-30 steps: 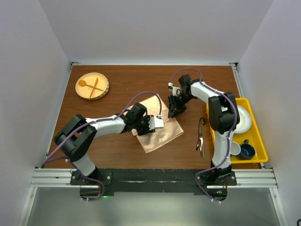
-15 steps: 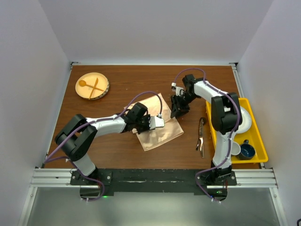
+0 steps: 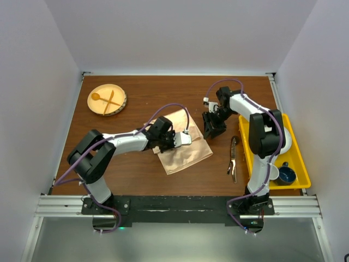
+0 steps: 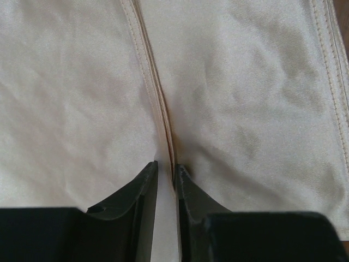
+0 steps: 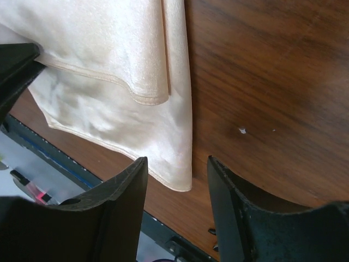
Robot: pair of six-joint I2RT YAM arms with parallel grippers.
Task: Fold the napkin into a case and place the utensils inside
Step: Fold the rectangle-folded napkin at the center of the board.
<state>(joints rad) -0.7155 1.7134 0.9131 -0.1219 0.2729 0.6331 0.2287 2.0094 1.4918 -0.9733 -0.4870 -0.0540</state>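
Toward the near middle of the brown tabletop (image 3: 136,174), a shiny peach-orange napkin (image 3: 188,155) lies flat, folded over itself into a layered, slanted rectangle. It looks broader than a slim pocket, so the folding seems only partly done. Just to its right, apart from the cloth, the dark utensils (image 3: 234,150) lie on the bare wood, not yet inside anything. Beyond them, on the right side, a yellow bin (image 3: 297,153) holds white and blue dishes.

On the napkin's upper part, the left pincer (image 4: 165,174) is narrow. Its wrist camera shows a stitched ridge of cloth running straight in between the two black tips, so it appears to pinch that fold. A little farther right, the right pincer (image 5: 177,164) hangs over the napkin's far-right corner and the wood beside it. Its jaws stand wide and hold nothing.

At the far left, a round wooden plate (image 3: 122,103) carries a pale wooden spoon and fork (image 3: 103,99).

What remains, judging from this: finishing the case, then sliding the utensils in.
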